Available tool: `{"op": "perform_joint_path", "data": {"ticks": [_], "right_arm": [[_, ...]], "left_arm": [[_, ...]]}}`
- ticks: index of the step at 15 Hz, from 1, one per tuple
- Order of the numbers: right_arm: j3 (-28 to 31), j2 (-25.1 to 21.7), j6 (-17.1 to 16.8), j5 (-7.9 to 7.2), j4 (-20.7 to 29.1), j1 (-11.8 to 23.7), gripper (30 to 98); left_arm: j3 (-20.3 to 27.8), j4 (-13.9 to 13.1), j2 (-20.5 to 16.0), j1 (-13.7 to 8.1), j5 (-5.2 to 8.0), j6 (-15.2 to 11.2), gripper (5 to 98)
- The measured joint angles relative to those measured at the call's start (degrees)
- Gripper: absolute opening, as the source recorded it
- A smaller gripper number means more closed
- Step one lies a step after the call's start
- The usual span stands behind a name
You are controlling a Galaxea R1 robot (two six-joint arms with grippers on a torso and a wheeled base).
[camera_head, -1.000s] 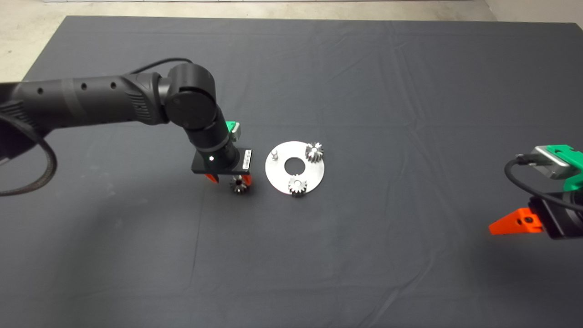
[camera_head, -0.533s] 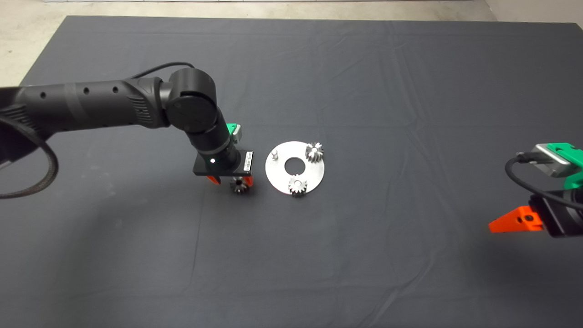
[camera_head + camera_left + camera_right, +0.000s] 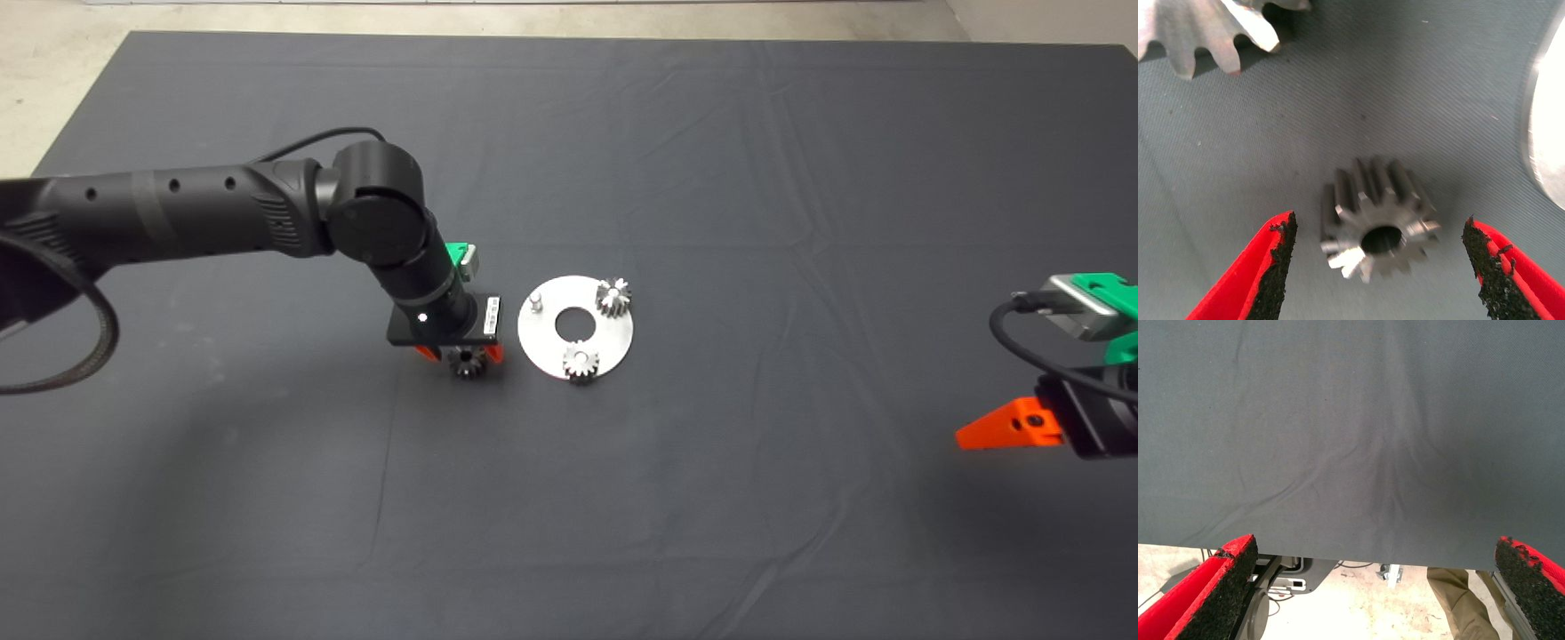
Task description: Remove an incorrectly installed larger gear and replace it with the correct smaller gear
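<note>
"Starting closest in, at the left gripper [image 3: 1378,224], what do we have?"

"We see its fingers [image 3: 1275,267] spread open, one on each side of the smaller gear [image 3: 1373,215], with a gap on both sides and no contact. The gear sits on the dark mat [image 3: 1405,87], bore turned up toward the wrist camera."

"And past it?"

"The larger gear [image 3: 1201,30] lies on the mat beyond, cut off by the picture's edge, so we only make out a few teeth. From above we cannot find it at all: the left wrist stands in the way, and it covers most of the fingers too."

"What about the plate?"

"The round silver plate [image 3: 613,333] lies just beside the smaller gear. It carries two gears [image 3: 581,362], one on its near rim and one on its far side, plus a bare pin [image 3: 535,302]."

"And the other arm?"

"The right gripper [image 3: 1375,547] hangs at the table's right edge, well apart from all this, fingers wide open on nothing. Beyond the mat's edge we glimpse floor and a person's leg [image 3: 1458,600]."
</note>
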Motion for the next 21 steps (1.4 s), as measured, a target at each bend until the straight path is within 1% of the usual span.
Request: {"op": "perform_joint_path", "data": {"ticks": [3,8,12,13,16,19,21], "right_arm": [[-0.02,0.0,0.0,0.0,0.02,0.0,94.0],[-0.04,0.0,0.0,0.01,0.07,0.31,94.0],[-0.04,0.01,0.0,0.01,0.1,0.31,94.0],[-0.04,0.0,0.0,0.0,0.1,0.31,94.0],[-0.04,0.02,0.0,0.0,0.1,0.31,94.0],[-0.04,0.05,0.0,0.0,0.1,0.31,94.0],[-0.04,0.11,0.0,0.0,0.1,0.31,94.0]], "left_arm": [[-0.2,0.61,0.0,0.83,-0.17,0.0,63.2],[-0.8,1.71,0.12,1.14,-0.18,0.11,63.2],[-1.01,1.84,0.13,1.13,-0.17,0.29,61.0],[-1.01,1.85,0.13,1.13,-0.02,0.3,58.3],[-1.02,1.9,0.13,1.13,0.11,0.49,54.6],[-1.02,1.9,0.16,1.16,-0.24,0.53,46.6],[-1.02,1.9,0.13,1.16,-0.24,0.52,45.7]]}}
